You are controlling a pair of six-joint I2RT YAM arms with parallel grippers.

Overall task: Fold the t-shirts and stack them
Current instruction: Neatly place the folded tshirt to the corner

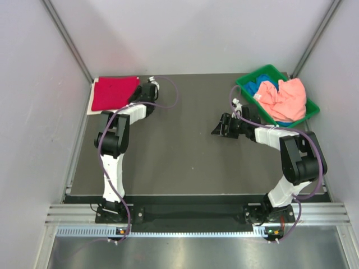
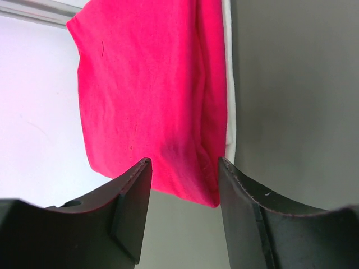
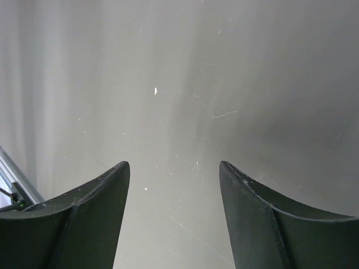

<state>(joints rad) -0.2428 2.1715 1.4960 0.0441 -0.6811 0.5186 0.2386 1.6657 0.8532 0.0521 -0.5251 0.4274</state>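
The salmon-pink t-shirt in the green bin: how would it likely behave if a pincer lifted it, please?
The salmon-pink t-shirt lies crumpled, so it would probably hang floppy. It spills over the rim of the green bin, so it may drag there.

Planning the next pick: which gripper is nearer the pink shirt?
Right. The right gripper sits just left of the bin holding the pink shirt; the left gripper is across the table by the red shirt.

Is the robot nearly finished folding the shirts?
About halfway. Done: the red shirt lies folded on the white shirt. In hand: nothing, the left pincer and the right pincer are both open and empty. To do: the pink shirt and the blue shirt are crumpled in the green bin.
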